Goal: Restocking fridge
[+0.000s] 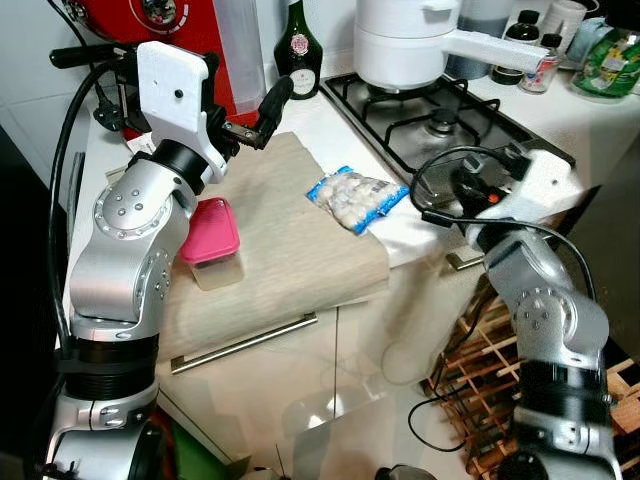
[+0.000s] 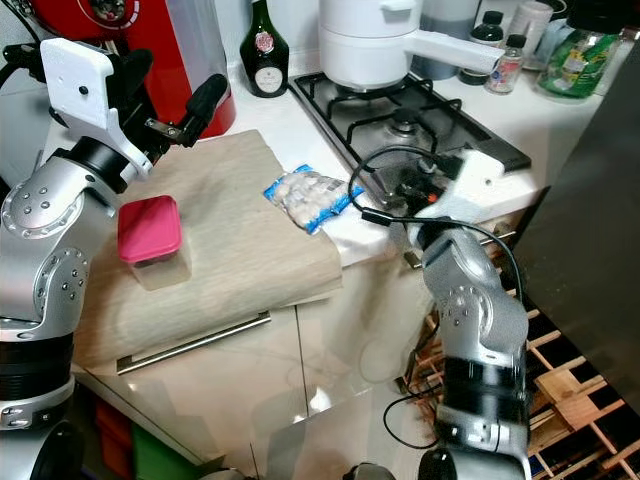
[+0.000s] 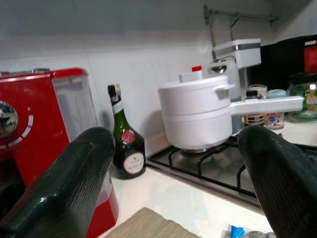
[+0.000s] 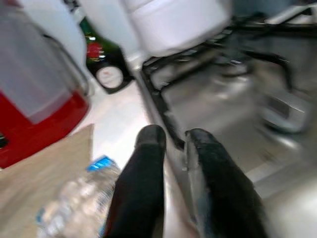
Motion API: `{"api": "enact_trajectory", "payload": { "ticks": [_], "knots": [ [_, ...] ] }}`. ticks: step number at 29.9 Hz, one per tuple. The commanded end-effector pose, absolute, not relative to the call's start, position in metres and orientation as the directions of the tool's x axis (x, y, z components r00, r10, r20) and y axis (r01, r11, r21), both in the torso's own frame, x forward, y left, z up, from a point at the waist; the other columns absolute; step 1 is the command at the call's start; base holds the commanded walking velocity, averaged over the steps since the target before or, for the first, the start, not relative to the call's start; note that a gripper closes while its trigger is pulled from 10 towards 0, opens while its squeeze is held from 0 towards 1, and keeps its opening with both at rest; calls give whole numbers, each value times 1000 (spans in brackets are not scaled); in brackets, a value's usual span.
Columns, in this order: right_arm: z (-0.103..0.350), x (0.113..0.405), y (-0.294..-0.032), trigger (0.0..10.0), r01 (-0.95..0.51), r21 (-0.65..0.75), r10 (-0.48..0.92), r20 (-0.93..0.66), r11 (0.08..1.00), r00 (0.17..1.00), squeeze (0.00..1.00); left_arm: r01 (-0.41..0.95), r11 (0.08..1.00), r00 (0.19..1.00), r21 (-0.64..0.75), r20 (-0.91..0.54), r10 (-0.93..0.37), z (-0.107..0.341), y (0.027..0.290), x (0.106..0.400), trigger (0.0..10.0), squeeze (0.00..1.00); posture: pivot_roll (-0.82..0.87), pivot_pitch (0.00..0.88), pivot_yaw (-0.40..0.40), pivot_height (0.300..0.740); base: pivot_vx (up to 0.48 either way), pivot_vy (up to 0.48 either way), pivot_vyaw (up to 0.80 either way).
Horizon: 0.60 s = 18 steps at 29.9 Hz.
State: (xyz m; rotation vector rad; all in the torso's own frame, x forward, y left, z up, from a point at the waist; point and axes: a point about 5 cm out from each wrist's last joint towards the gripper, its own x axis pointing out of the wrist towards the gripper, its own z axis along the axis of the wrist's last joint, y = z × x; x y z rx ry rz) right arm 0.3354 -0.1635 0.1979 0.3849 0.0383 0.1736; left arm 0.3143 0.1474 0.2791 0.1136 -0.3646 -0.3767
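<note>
A pink-lidded tub (image 1: pixel 212 235) stands on the pale wooden board (image 1: pixel 290 250) at its left side. A clear bag of white balls with blue ends (image 1: pixel 355 197) lies at the board's right edge, partly on the white counter. My left gripper (image 3: pixel 173 148) hangs open above the board's back left corner, one black finger (image 1: pixel 272 100) pointing toward the bottle. My right gripper (image 4: pixel 174 141) is slightly open and empty, low at the counter's front edge beside the hob, just right of the bag (image 4: pixel 74 203).
A white pot (image 1: pixel 405 40) sits on the gas hob (image 1: pixel 440 120). A green bottle (image 1: pixel 297 50) and a red appliance (image 1: pixel 190 30) stand at the back. Small bottles (image 1: pixel 540 55) crowd the back right. A wine rack (image 1: pixel 480 350) is below right.
</note>
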Motion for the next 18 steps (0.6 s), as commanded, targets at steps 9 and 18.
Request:
{"api": "enact_trajectory", "payload": {
  "ticks": [9,18],
  "knots": [
    [202,337,-147,10000,-232,217,240,-9,948,971,1000,325,928,866,182,337,-369,284,152,313,10000,0,-17,39,57,740,0,0,0],
    [203,331,-147,10000,-197,139,197,12,971,980,1000,330,926,865,182,334,-374,284,152,314,10000,0,-25,39,58,740,0,0,0]
  ]
}}
